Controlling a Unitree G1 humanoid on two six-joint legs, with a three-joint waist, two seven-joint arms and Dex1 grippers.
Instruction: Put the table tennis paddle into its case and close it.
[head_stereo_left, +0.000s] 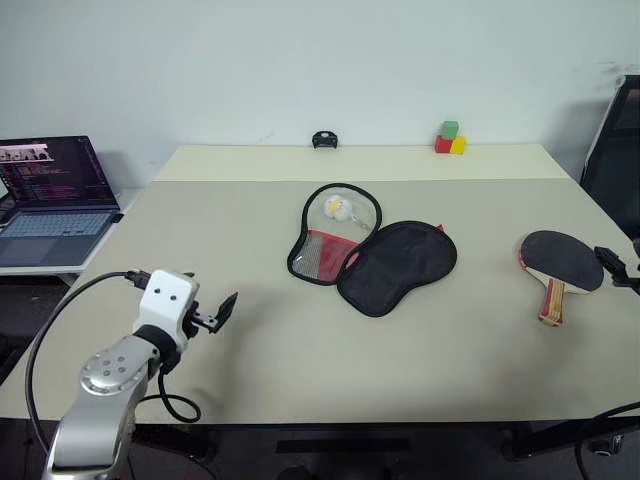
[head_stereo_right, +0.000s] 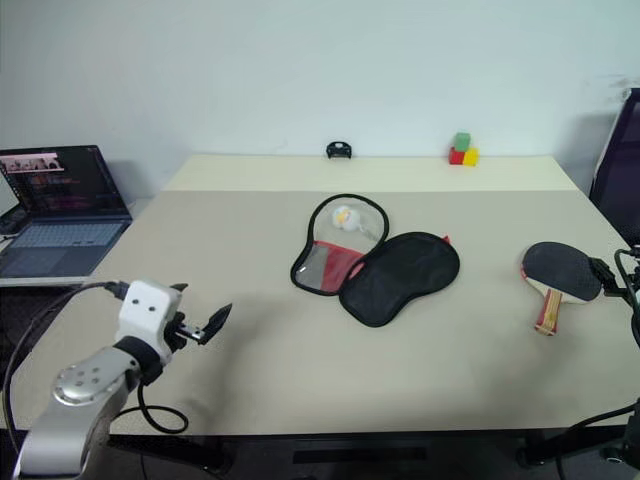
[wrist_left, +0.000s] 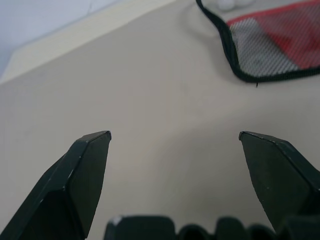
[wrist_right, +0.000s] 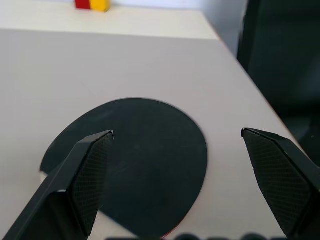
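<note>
The table tennis paddle (head_stereo_left: 561, 262) lies flat at the table's right side, black face up, its red-striped handle pointing toward the near edge. The case (head_stereo_left: 372, 250) lies unzipped and spread open at the table's middle: the mesh and red half on the left, the black fabric half on the right. My right gripper (wrist_right: 177, 134) is open just beside the paddle at the right edge, with the black face (wrist_right: 135, 160) below its fingers. My left gripper (head_stereo_left: 222, 312) hovers open over the near left of the table, well short of the case (wrist_left: 270, 45).
Table tennis balls sit in the case's mesh half. Red, green and yellow blocks (head_stereo_left: 450, 139) and a small black object (head_stereo_left: 324, 139) stand at the table's far edge. A laptop (head_stereo_left: 50, 200) rests on a side surface at left. A black chair (head_stereo_left: 615, 150) is at right.
</note>
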